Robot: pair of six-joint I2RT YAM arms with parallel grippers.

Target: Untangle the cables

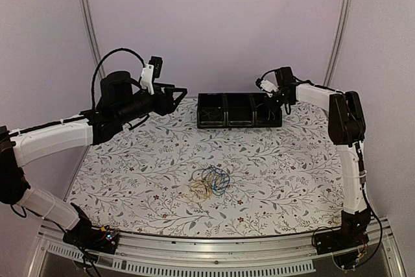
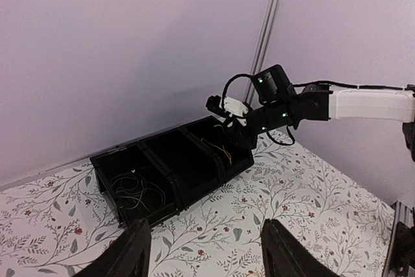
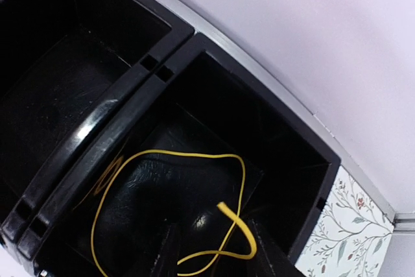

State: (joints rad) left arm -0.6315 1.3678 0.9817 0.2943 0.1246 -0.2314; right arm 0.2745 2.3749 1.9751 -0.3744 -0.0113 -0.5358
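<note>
Drop-off step: yellow cable in the right-hand bin of the far tray.
Tray (image 1: 211, 124) sits far centre; the tangle of cables (image 1: 209, 183) lies mid-table, well apart from both arms. Right gripper (image 3: 214, 251) hangs over the right bin, jaws partly open, yellow cable (image 3: 162, 155) loose between them, not clamped. Left gripper (image 2: 207, 251) hovers high at left, partly open and empty. Whitish cable (image 2: 133, 189) is in the left bin. Likely next: right arm lifts clear and picks one strand from the tangle. Right fingertips are cut off, the middle bin is too dark, and strand crossings are too small to read.
</note>
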